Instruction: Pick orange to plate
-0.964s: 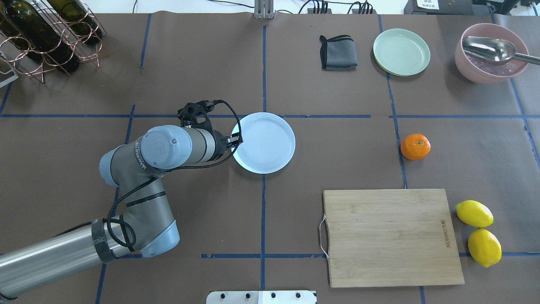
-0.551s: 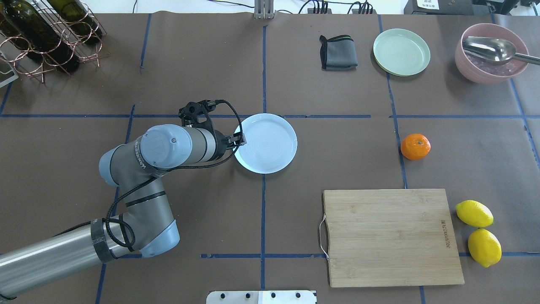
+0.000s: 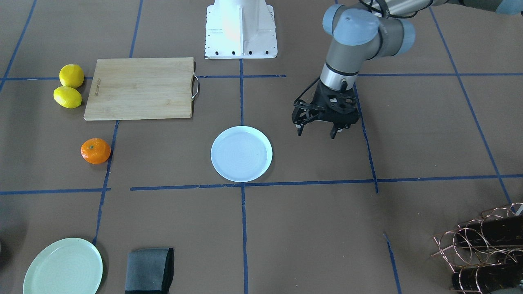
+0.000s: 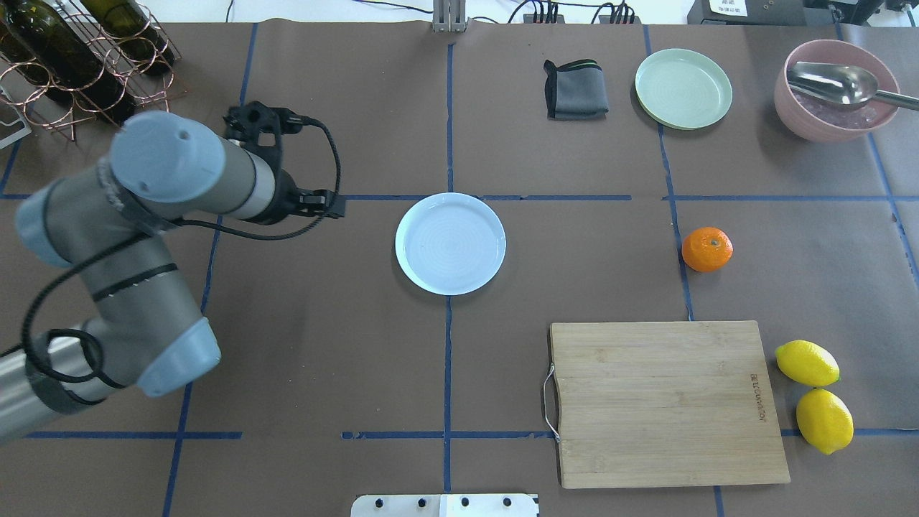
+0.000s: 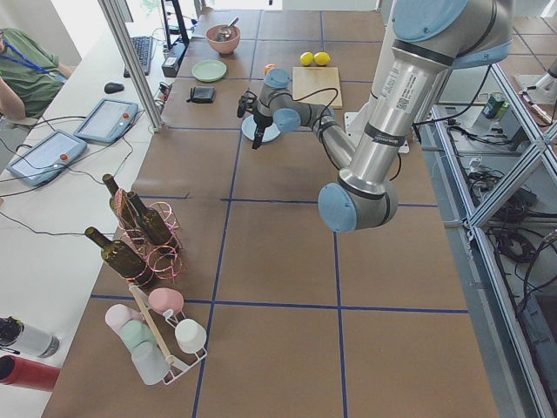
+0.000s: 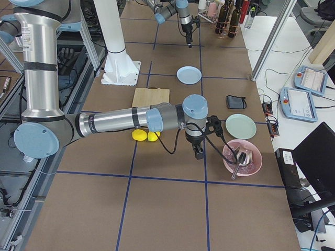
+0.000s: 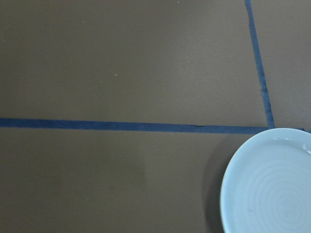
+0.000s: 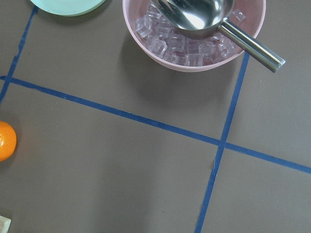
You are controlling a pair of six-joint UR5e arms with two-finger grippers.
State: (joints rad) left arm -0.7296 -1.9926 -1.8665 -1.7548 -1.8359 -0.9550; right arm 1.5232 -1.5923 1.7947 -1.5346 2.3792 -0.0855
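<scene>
The orange [image 4: 707, 249] lies on the brown table, right of centre in the overhead view, and shows at the left edge of the right wrist view [image 8: 6, 141]. The pale blue-white plate [image 4: 450, 243] sits empty at the table's middle. My left gripper [image 3: 316, 134] hangs open and empty above the table, a short way from the plate's rim on the side away from the orange. The plate's edge [image 7: 272, 184] fills the lower right of the left wrist view. My right gripper [image 6: 199, 152] hovers near the pink bowl; it is open.
A wooden cutting board [image 4: 664, 402] lies near the robot's side, with two lemons [image 4: 807, 362] to its right. At the far right are a pale green plate [image 4: 683, 88], a folded grey cloth [image 4: 576, 90] and a pink bowl [image 4: 811, 131] of ice with a spoon. A wine rack [image 4: 79, 57] stands far left.
My left gripper has drawn back from the plate's left rim, moving left and away across the table. The plate was nudged slightly right, then stayed put. The orange has not moved.
</scene>
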